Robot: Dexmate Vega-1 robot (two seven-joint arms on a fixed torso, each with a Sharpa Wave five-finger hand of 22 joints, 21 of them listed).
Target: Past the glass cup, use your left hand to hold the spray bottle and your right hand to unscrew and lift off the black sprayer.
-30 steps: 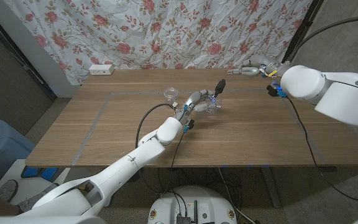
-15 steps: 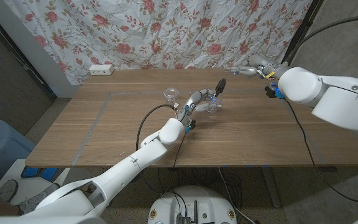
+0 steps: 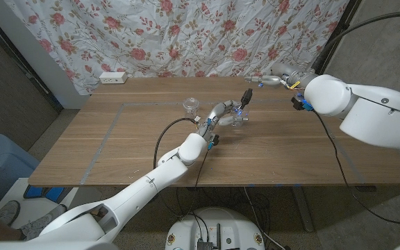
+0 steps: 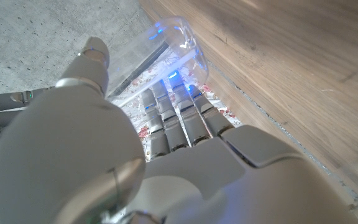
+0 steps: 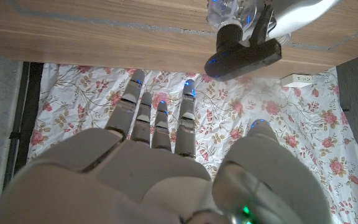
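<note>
While the left robot hand [image 3: 222, 112] grips the spray bottle [image 3: 238, 116] beside the glass cup [image 3: 192, 105], the right robot hand [image 3: 278, 78] hangs open, fingers apart, near the black sprayer [image 3: 246, 95].

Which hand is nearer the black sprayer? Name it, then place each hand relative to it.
Left. The left hand grips the spray bottle just below the black sprayer. The right hand hangs open off to the sprayer's right near the table's far edge, touching nothing.

Clear plastic spray bottle [image 3: 236, 117]; matt black sprayer [image 3: 247, 96]; wooden table [image 3: 117, 149]
</note>
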